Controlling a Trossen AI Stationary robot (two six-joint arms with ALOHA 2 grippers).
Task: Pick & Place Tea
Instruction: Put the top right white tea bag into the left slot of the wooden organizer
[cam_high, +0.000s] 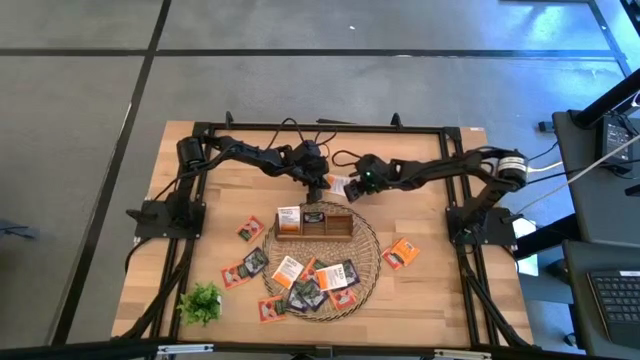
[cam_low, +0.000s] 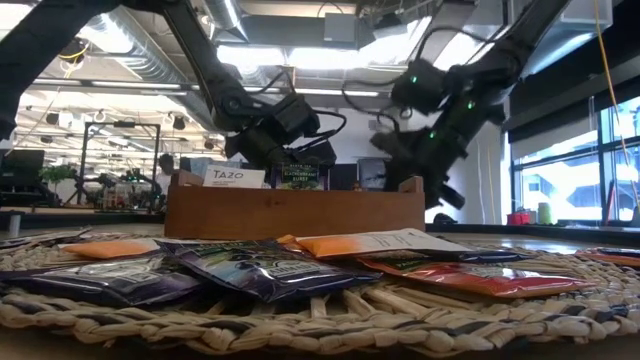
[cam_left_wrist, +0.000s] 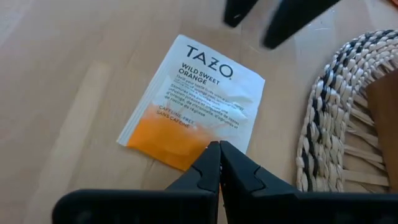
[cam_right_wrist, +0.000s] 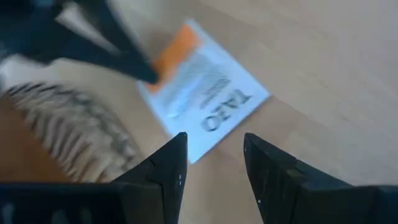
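Judging by how things lie, the task is only begun: the wooden tray (cam_high: 314, 224) holds a few sachets upright, while most of the tea (cam_high: 305, 284) lies loose on the wicker mat (cam_high: 368, 262) and a few more sit on the table (cam_high: 430, 300) around it. One white-and-orange sachet (cam_left_wrist: 194, 102) is held over the bare wood beside the mat. The left gripper (cam_left_wrist: 219, 157), fingers pressed together, pinches the sachet by its orange edge. The right gripper (cam_right_wrist: 214, 155), fingers spread, hovers with the sachet's white end just ahead of its tips. Nearly all the sachets remain to be placed.
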